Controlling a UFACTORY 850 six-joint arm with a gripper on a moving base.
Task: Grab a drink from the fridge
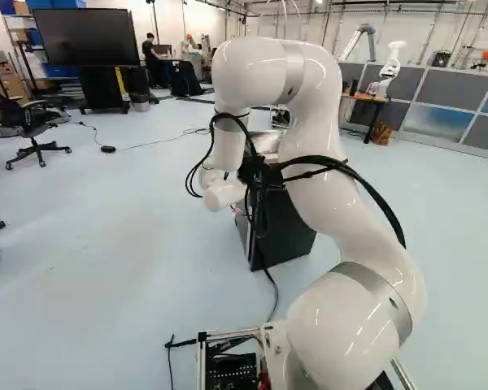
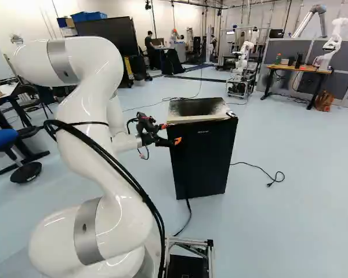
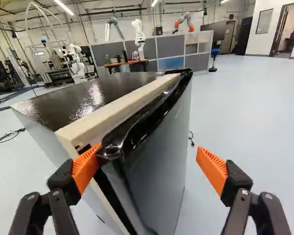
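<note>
Nearest us, our arm [image 2: 90,95] rises, arches over and drops its wrist low, reaching roughly level toward the right. The jaws stand wide: one orange pad [image 3: 84,169] sits at the upper left edge of the door [image 3: 154,161], the other well off its outer face, so no grip. Just beyond is the mini fridge [image 2: 194,109], door barely cracked, we reckon. Left to do: swing it open, then grab the drink, out of sight, presumably inside.

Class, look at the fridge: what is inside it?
The door hides the inside of the fridge. Only a narrow dark gap shows along the door's edge; no contents can be made out.
</note>
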